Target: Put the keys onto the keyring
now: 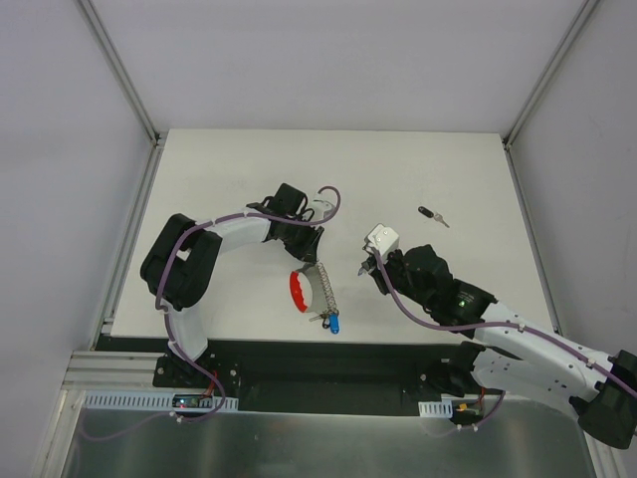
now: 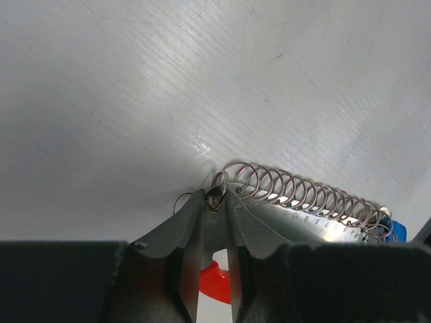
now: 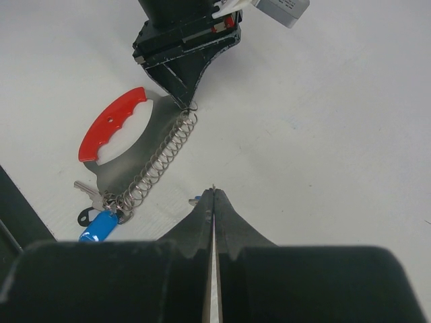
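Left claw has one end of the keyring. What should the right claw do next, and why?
Probably bring the right claw over and put its key on the keyring. That claw is shut on a small key, while the left claw pinches one end of the keyring, holding it ready.

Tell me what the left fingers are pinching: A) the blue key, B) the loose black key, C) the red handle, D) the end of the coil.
D: the left fingers are closed on the small ring at the coil end, opposite the blue key.
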Robot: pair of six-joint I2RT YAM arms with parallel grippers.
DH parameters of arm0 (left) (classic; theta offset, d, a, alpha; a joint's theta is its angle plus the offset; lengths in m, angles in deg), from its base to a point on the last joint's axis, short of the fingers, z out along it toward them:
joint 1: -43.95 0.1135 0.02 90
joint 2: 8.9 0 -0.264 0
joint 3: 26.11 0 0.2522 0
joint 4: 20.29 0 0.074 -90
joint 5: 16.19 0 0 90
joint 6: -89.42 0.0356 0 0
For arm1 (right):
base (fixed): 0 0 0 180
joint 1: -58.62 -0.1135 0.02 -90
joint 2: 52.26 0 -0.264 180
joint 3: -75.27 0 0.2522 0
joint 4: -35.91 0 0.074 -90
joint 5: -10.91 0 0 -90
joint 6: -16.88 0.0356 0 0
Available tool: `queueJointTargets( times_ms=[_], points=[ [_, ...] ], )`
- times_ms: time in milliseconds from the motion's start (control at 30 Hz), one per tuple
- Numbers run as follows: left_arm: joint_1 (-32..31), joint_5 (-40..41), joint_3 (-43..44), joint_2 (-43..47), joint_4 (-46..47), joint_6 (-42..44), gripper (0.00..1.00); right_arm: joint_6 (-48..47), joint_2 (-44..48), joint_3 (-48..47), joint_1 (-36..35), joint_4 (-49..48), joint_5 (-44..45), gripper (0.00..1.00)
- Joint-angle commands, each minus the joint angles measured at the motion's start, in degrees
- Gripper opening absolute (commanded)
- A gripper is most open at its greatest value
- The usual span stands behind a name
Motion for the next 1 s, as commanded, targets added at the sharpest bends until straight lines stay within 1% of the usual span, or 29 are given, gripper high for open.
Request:
queueJointTargets(
  times_ms=[0, 233, 367, 433, 567, 800, 967],
  points=[
    [0.8, -2.6, 0.3, 0.2, 0.4, 2.1, 0.16, -0.3, -0.1, -1.9, 0.2, -0.8, -0.7, 0.01],
    [0.8, -3.0, -0.8, 1.2, 0.3, 4.2, 0.13, -0.3, -0.3, -2.0, 0.2, -0.6, -1.4, 0.01],
    [0.8, -4.2, -1.6, 2.1, 0.3, 6.2, 0.08, -0.5, -0.1, -2.1, 0.2, -0.5, -1.5, 0.01],
    [0.6, -4.5, -2.1, 3.9, 0.4, 6.9, 0.07, -0.7, 0.2, -2.1, 0.1, -0.5, -1.8, 0.01],
    [-0.3, -5.1, -4.0, 9.7, 0.5, 10.3, 0.0, -1.3, 1.1, -2.1, 0.2, -0.6, -3.3, 0.01],
    [-2.6, -7.8, -6.5, 20.1, 0.4, 15.9, 0.0, -2.9, 4.8, -2.1, 0.1, -0.6, -8.4, 0.01],
    [-6.0, -9.2, -7.1, 28.6, -0.2, 20.5, 0.0, -5.1, 8.8, -2.8, 0.1, -0.6, -12.9, 0.01]
  ],
)
